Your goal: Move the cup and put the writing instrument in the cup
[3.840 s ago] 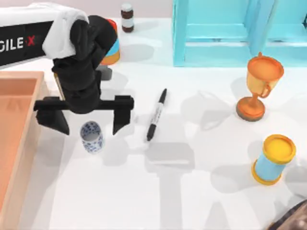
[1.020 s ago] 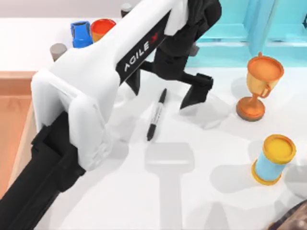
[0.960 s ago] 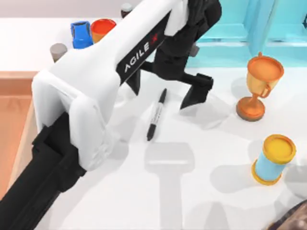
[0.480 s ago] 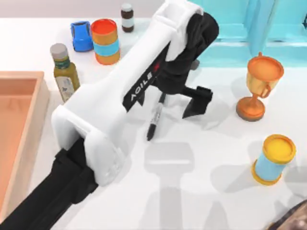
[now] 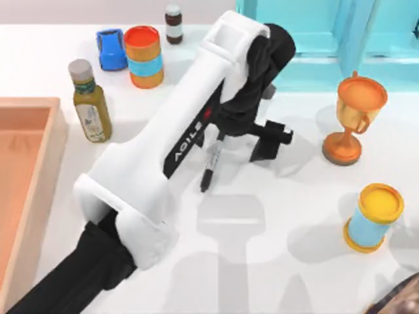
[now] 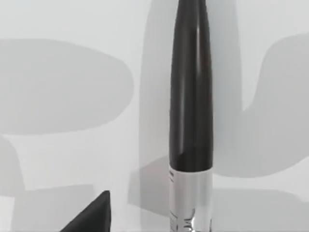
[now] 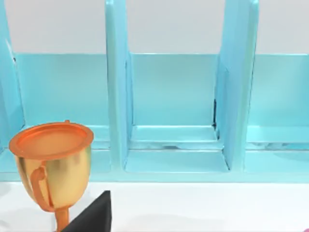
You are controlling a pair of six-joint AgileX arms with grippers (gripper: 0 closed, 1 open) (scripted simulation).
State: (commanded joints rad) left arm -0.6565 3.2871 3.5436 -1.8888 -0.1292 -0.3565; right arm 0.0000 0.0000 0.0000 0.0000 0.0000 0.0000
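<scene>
The writing instrument, a slim black marker (image 5: 209,167) with a pale label band, lies slanted on the white table near the middle. My left gripper (image 5: 228,134) hangs open over its far, capped end, one finger (image 5: 268,141) to the pen's right and the other hidden by the arm. The left wrist view looks straight down on the marker's black barrel (image 6: 191,87) and silver band (image 6: 190,205) from close by, with one fingertip (image 6: 91,218) beside it. The cup is hidden. My right gripper (image 5: 400,297) is parked at the near right corner.
An olive bottle (image 5: 90,104), an orange-and-blue canister (image 5: 144,55), a blue object (image 5: 111,47) and a small brown jar (image 5: 173,23) stand at the back left. A wooden tray (image 5: 29,111) lies left. A turquoise shelf (image 5: 314,39), orange trophy (image 5: 353,118) and yellow-and-blue canister (image 5: 373,216) stand right.
My left arm has left the cup and swung right over the marker. In the last second it drew back and sank lower, uncovering the olive bottle and the orange canister.
</scene>
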